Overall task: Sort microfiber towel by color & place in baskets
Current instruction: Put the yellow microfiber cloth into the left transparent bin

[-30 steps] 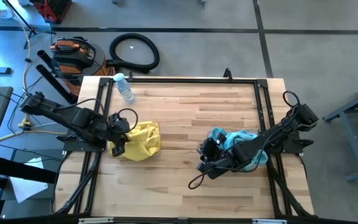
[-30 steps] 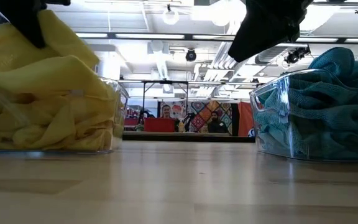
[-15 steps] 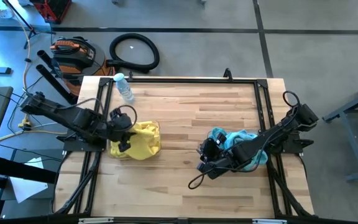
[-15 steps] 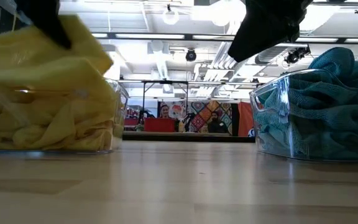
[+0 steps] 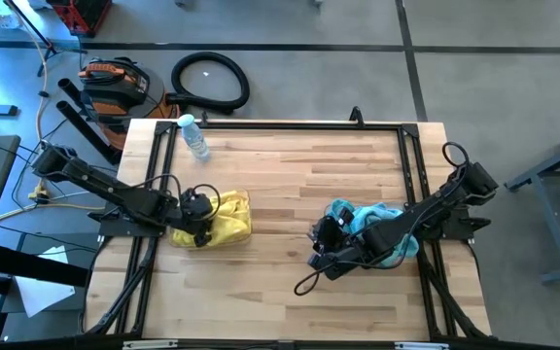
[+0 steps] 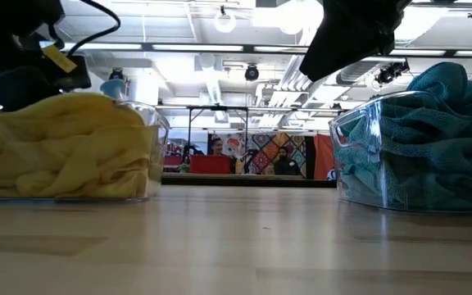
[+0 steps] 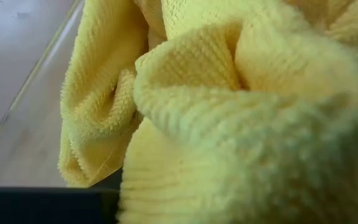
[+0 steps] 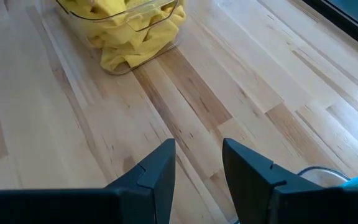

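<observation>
Grey floor (image 5: 319, 68), black hose coil (image 5: 210, 81)

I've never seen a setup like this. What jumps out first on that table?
Two bright heaps of cloth: yellow towels filling a clear basket on the table's left side, teal towels in another basket on the right. The left gripper is down on the yellow heap, while the right gripper hangs open over bare wood beside the teal one.

My left wrist camera is filled with yellow towels (image 7: 241, 118), so I can't see the left hand's (image 5: 200, 208) fingers or whether they grip anything. From the low camera, the right basket (image 6: 359, 156) is cut off by the frame edge, and the people behind the counter (image 6: 236, 238) are too small to make out.
</observation>
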### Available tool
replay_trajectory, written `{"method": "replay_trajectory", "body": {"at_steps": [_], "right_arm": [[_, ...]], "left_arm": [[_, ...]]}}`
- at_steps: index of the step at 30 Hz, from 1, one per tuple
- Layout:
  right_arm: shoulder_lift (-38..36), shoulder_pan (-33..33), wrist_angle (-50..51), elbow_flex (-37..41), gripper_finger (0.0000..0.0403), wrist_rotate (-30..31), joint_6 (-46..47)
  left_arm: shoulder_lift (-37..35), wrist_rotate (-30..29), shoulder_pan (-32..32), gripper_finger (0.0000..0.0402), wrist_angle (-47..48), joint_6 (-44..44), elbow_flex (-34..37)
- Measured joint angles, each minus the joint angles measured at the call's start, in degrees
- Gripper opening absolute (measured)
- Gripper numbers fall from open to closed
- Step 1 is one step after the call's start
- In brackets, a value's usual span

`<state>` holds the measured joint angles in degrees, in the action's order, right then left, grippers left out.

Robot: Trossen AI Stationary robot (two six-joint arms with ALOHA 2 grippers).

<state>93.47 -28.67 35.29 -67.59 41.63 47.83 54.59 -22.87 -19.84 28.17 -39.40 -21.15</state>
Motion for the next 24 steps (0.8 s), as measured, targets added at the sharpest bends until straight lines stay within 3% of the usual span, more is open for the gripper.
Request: {"method": "replay_trajectory", "body": {"at_steps": [9, 16, 20, 24], "right_arm": [[0.0, 0.0, -0.1, 0.0, 0.0129, 0.0, 1.1], [0.6, 1.4, -6.4, 0.0, 0.0129, 0.8, -5.5], [2.7, 3.6, -18.2, 0.0, 0.0129, -1.0, -15.5], [6.3, 6.8, -35.3, 0.0, 0.0129, -7.0, -30.0]], "left_arm": [[-1.7, 6.5, 0.0, 0.0149, 5.1, 5.6, -7.7], [-1.7, 5.8, 0.0, 0.0149, 15.2, 6.7, -16.3], [-1.8, 5.2, 0.0, 0.0149, 17.6, 8.2, -19.0], [-1.8, 4.2, 0.0, 0.0149, 17.6, 8.7, -20.0]]}}
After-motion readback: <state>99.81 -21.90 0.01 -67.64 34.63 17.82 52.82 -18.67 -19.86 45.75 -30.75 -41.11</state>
